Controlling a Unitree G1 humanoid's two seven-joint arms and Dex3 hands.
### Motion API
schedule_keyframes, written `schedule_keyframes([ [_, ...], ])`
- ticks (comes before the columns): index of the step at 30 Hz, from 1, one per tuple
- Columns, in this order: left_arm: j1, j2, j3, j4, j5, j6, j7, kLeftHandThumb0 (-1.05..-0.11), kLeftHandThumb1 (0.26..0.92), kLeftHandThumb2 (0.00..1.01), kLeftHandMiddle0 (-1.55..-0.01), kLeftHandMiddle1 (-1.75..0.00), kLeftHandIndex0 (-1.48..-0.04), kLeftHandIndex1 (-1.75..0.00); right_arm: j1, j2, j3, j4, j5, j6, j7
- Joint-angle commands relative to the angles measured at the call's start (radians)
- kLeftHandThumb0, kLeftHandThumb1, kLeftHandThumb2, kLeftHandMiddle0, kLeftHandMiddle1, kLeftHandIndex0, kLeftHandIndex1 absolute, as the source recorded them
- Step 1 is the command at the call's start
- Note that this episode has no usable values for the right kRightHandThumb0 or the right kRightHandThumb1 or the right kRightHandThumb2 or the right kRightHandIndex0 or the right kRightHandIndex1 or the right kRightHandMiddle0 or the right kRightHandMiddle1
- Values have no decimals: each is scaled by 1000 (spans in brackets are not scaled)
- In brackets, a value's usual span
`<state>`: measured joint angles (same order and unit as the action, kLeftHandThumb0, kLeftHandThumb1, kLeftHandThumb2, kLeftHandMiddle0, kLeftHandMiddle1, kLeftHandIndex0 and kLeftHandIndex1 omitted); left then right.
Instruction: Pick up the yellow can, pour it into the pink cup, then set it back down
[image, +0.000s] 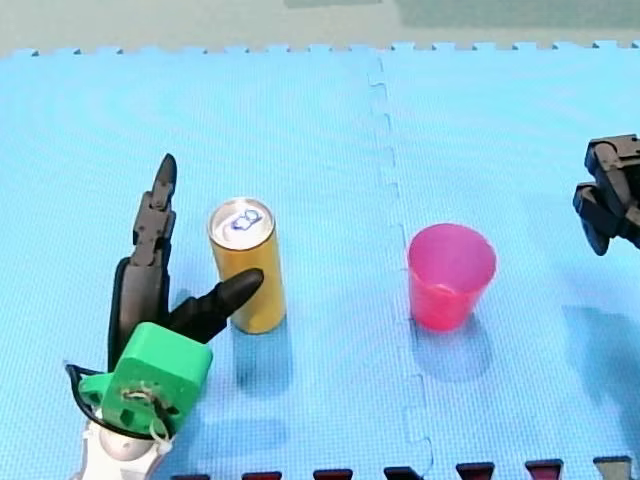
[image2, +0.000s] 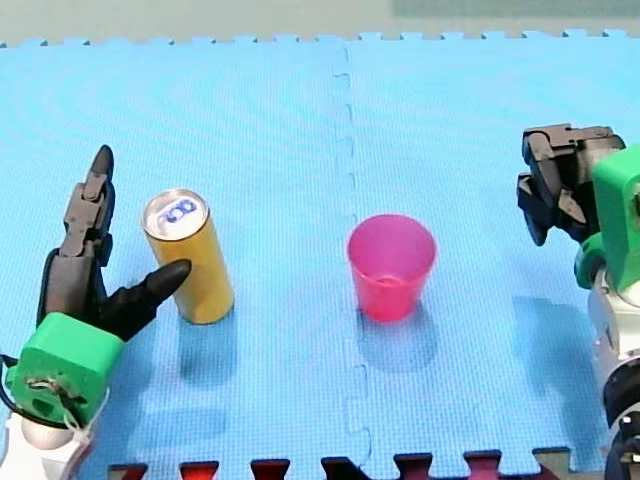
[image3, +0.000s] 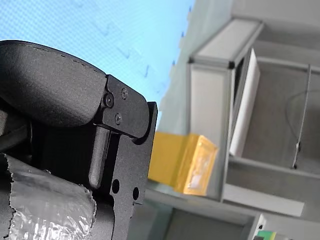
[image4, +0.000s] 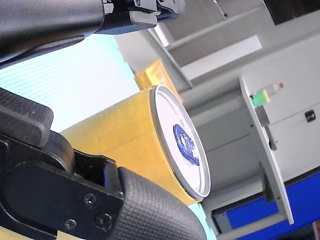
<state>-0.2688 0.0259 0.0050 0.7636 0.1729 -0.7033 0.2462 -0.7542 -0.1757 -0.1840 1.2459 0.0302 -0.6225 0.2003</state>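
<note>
The yellow can (image: 247, 268) stands upright on the blue foam mat, left of centre, its silver top (image2: 175, 213) facing up. My left hand (image: 210, 225) is open around it: the long fingers (image: 155, 225) reach up along the can's left side, and the thumb (image: 225, 298) lies across its lower front. The second wrist view shows the same can (image4: 125, 145) between the thumb (image4: 145, 210) and the fingers (image4: 60, 20). The pink cup (image: 449, 275) stands upright to the can's right. My right hand (image2: 552, 185) hangs over the mat's right edge, curled and holding nothing.
The blue foam mat (image: 320, 130) has a jigsaw seam (image: 385, 150) running front to back between can and cup. Beyond the mat's far edge, the first wrist view shows a yellow box (image3: 185, 160) and grey shelving (image3: 235, 100).
</note>
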Motion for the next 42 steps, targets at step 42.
schedule_keyframes([
  [42,-99,-49,99,230,-239,3,-283,-918,671,0,-156,-11,-135,-5,-12,3,-20,0,26,10,33],
])
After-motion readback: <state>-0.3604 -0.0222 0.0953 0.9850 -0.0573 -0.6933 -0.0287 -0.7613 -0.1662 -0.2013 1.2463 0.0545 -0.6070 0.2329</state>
